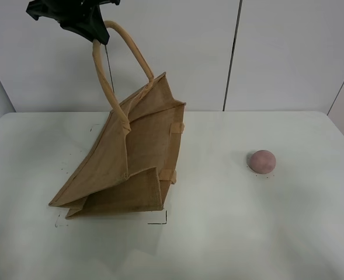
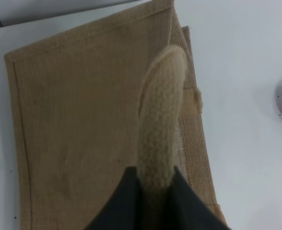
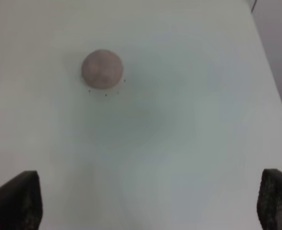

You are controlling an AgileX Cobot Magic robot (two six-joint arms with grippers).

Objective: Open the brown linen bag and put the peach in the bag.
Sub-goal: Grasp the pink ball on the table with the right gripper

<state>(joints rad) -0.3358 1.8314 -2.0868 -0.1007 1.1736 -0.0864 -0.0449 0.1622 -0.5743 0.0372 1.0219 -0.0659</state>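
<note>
The left pincer (image 1: 97,35), high above the white table (image 1: 247,233), is clamped on one beige loop handle (image 1: 134,52) of the brown linen bag (image 1: 136,157). The left wrist view shows its two dark fingers (image 2: 126,201) pressed against either side of the woven handle. The bag hangs beneath this pincer and slightly to its right. The handle pulls the top edge up into a peak, while the bottom edge rests on the table. The upper panel slopes away from the pincer towards the bag's lower left corner, and the folded side gusset fans out there into separate layers. Two small beige tabs (image 1: 177,127) show along the bag's right edge. Thin black corner marks (image 1: 158,220) are drawn on the table just beside its lower right corner.

Well to the right of the left pincer and far below it, the peach (image 1: 261,161) sits alone on the table, apart from the bag. The left wrist view catches only a sliver of the fruit at the frame's edge.

The right pincer (image 3: 145,206) hovers over the table with its fingers (image 3: 16,201) spread wide and nothing between them. The peach lies ahead of it, well clear of both fingertips, with small dark dots marked on the table around its base. This pincer does not appear in the high view.
</note>
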